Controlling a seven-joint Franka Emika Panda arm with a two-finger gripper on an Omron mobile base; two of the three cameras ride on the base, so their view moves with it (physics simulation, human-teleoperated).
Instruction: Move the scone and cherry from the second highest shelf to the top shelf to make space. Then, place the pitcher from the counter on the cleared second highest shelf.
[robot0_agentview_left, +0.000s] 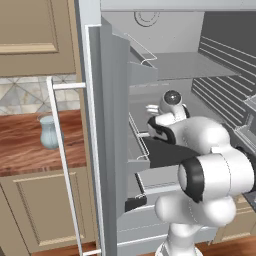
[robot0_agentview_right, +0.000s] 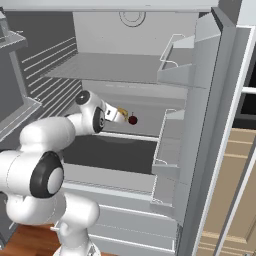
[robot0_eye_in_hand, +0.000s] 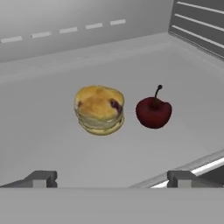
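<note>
Scone first: the small lumpy golden-tan baked scone (robot0_eye_in_hand: 99, 110) lies a little left of the centre of the hand view, on the flat pale grey second highest shelf (robot0_eye_in_hand: 52, 144). Just beside it, to the right in that frame and not touching, sits the tiny dark red round cherry (robot0_eye_in_hand: 153, 112) with its thin stem pointing up. Both are not yet moved, so I judge that step 1 of the task, the lifting of the scone, is in hand.

At the bottom of the hand view the 2 dark tips of the two-finger gripper (robot0_eye_in_hand: 112, 178) stand wide apart, fully spread, with nothing between them. The scone lies ahead of them, near but not reached. The next move, in my judgement, calls for an advance until the tips pass on the 2 sides of the scone, a little toward the left so that the cherry is not pushed, then a closing and a lift to the thin grey top shelf (robot0_agentview_right: 100, 67).

The right base view shows the top shelf in its upper middle, under a round light fitting (robot0_agentview_right: 132, 17), and the scone (robot0_agentview_right: 121, 113) and cherry (robot0_agentview_right: 132, 120) near the centre, past the white arm. The left base view gives what the others do not: the pale blue-grey glossy pitcher (robot0_agentview_left: 50, 132) at its left, standing on the reddish-brown wood-grain counter (robot0_agentview_left: 22, 150).
</note>
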